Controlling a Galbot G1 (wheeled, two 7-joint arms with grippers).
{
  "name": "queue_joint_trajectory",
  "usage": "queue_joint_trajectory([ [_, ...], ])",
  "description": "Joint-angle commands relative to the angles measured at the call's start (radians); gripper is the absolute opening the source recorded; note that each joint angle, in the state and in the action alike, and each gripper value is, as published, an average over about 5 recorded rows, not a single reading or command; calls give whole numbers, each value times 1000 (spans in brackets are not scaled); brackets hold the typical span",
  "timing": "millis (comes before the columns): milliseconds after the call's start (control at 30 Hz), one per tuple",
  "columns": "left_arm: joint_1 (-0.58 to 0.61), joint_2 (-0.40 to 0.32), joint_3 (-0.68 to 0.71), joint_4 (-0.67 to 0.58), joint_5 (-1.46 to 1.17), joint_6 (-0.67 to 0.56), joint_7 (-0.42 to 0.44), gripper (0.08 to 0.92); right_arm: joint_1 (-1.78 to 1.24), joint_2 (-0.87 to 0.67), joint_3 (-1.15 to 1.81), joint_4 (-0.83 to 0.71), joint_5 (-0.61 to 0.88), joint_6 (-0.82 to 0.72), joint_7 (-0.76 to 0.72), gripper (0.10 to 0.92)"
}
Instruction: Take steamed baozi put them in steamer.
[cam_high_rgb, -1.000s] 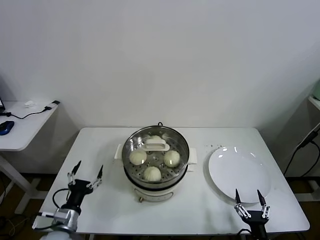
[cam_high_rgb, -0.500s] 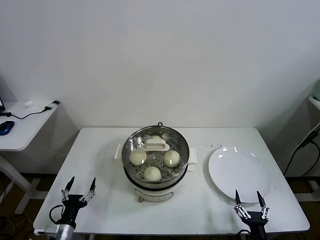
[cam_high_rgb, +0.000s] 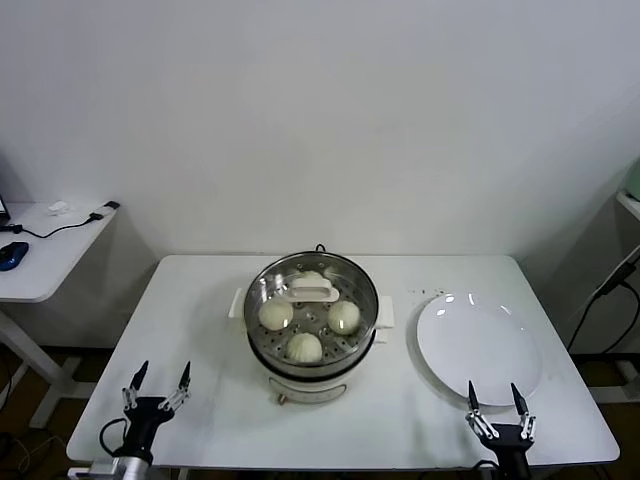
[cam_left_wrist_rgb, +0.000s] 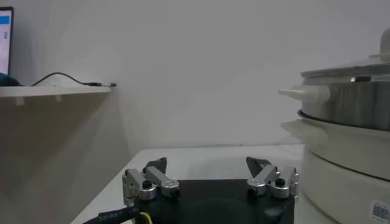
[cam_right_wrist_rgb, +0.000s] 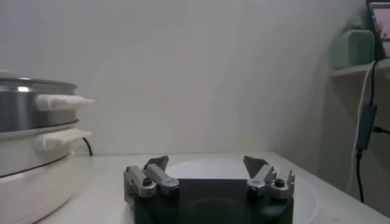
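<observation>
1. Four baozi (cam_high_rgb: 305, 346) inside the steamer (cam_high_rgb: 312, 312), centre of the frame, on the counter (cam_high_rgb: 210, 300).
2. White plate (cam_high_rgb: 480, 345) lower right of the steamer, bare.
3. Left tool (cam_high_rgb: 157, 389) at lower left, spread wide, holding nothing.
4. Right tool (cam_high_rgb: 494, 402) at lower right, just below the plate, spread wide, holding nothing.
</observation>
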Motion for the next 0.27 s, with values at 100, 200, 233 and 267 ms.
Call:
queue_joint_trajectory([
  [100, 5, 0, -4, 9, -15, -9, 0, 823, -1, 1, 0, 1, 2, 2, -1, 823],
  [200, 6, 0, -5, 7, -15, -8, 0, 823, 1, 2, 0, -1, 2, 4, -1, 823],
  [233, 6, 0, -5, 7, -15, -8, 0, 823, 2, 3, 0, -1, 2, 5, -1, 823],
  [267, 6, 0, -5, 7, -15, -8, 0, 823, 2, 3, -1, -1, 2, 5, -1, 823],
])
